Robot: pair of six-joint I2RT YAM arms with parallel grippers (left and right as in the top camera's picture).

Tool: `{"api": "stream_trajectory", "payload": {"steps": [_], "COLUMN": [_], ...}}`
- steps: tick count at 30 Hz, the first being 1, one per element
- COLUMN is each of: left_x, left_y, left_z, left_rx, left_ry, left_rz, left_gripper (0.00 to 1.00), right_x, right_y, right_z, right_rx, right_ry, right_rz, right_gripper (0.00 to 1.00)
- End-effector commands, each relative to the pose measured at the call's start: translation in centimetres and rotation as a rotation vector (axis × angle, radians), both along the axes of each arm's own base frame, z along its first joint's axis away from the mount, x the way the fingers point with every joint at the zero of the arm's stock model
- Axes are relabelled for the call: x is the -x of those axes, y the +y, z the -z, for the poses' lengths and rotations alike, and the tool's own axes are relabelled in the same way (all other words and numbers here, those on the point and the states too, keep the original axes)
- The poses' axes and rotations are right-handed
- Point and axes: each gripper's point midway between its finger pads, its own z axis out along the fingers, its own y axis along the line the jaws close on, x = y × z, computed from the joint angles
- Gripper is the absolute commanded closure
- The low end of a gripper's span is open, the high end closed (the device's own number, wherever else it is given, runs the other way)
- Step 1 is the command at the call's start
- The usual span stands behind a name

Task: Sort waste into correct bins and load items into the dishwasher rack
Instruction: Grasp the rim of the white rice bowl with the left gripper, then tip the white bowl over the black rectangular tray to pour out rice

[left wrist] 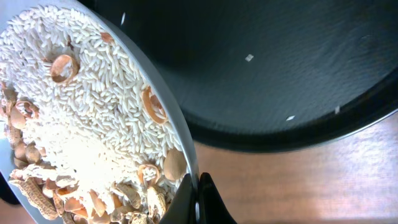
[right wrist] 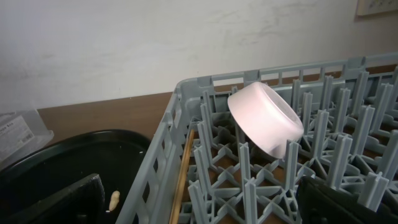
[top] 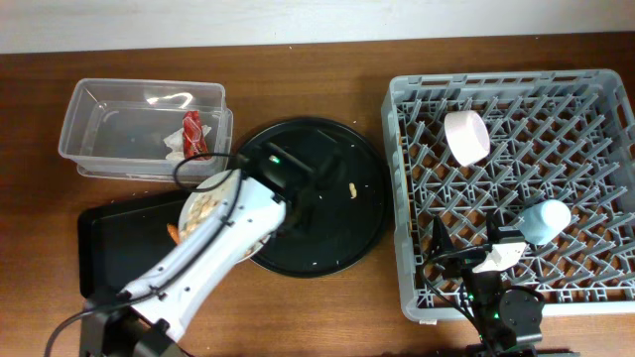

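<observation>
Left wrist: plate [left wrist: 186, 146] rim between end effector [left wrist: 196, 188] fingers.

bright even light, blown-out glare on rice [left wrist: 74, 149], soft shadows

Grey lattice rack [top: 496, 81], white bowl [top: 466, 137], light-blue cup [top: 547, 220]; red wrapper [top: 191, 132], black round tray [top: 342, 233], beige rice [left wrist: 81, 118], grey plate [left wrist: 179, 127]

Dishwasher rack [top: 395, 198] at right: bowl [top: 466, 137] tilted among its rear-left pegs, cup [top: 546, 220] nearer front right, chopstick [right wrist: 182, 180] along its left wall. Round tray [top: 337, 238] at centre. Tub [top: 74, 124] rear left holds wrapper [top: 192, 132] and tissue [top: 176, 149] — rectangular tray [top: 109, 248] lies before it. Plate [top: 187, 208] of rice [left wrist: 81, 106] overlaps both trays.
</observation>
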Motion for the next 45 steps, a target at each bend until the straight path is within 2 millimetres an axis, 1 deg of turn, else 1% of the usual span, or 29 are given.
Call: {"api": "stream_trajectory", "payload": {"steps": [1,6,8,11,13,16,18,21,25,26,28,30,33,37,41,43,45], "left_x": [0.2,1.3,1.6,2.0,1.9,1.5,1.2,0.8,0.1,-0.2,-0.6,-1.0,-1.5,-2.0,-1.9,-1.6,-1.3], "left_y": [1.8,4.4,5.4,6.2,6.8,7.5,8.3,8.8,9.6,10.1,10.7,11.5,13.2,14.1,15.4,15.8,16.6], "left_z": [-0.8,-0.4,-0.2,0.2,0.1,-0.1,-0.3,-0.8,-2.0,-2.8,-3.8,-4.5,-5.1,-7.1,-8.3,-9.3,-9.5], "left_rx": [0.058,0.08,0.107,0.186,0.269,0.339,0.398,0.496,0.672,0.758,0.845,0.899,0.948,1.073,1.133,1.191,1.226], "left_ry": [0.024,0.054,0.072,0.106,0.132,0.14,0.137,0.127,0.08,0.046,-0.002,-0.046,-0.103,-0.212,-0.284,-0.345,-0.394], "left_rz": [-0.077,-0.105,-0.102,-0.078,-0.064,-0.057,-0.048,-0.031,-0.028,-0.04,-0.052,-0.075,-0.142,-0.129,-0.154,-0.137,-0.151], "left_gripper": [1.0,1.0,1.0,1.0,1.0,1.0,1.0,1.0,1.0,1.0,1.0,1.0,1.0,1.0,1.0,1.0,1.0], "right_x": [0.0,0.0,0.0,0.0,0.0,0.0,0.0,0.0,0.0,0.0,0.0,0.0,0.0,0.0,0.0,0.0,0.0], "right_y": [-0.1,-0.1,-0.1,-0.1,-0.1,-0.1,-0.1,-0.1,-0.1,-0.1,-0.1,-0.1,-0.1,-0.1,-0.1,-0.1,-0.1], "right_z": [0.2,0.2,0.2,0.2,0.2,0.2,0.2,0.2,0.2,0.2,0.2,0.2,0.2,0.2,0.2,0.2,0.2], "right_rx": [0.0,0.0,0.0,0.0,0.0,0.0,0.0,0.0,0.0,0.0,0.0,0.0,0.0,0.0,0.0,0.0,0.0], "right_ry": [0.001,0.001,0.001,0.001,0.001,0.001,0.001,0.001,0.001,0.001,0.001,0.001,0.001,0.001,0.001,0.001,0.001], "right_rz": [0.001,0.001,0.001,0.001,0.001,0.001,0.001,0.001,0.001,0.001,0.001,0.001,0.001,0.001,0.001,0.001,0.001], "right_gripper": [0.02,0.02,0.02,0.02,0.02,0.02,0.02,0.02,0.02,0.02,0.02,0.02,0.02,0.02,0.02,0.02,0.02]}}
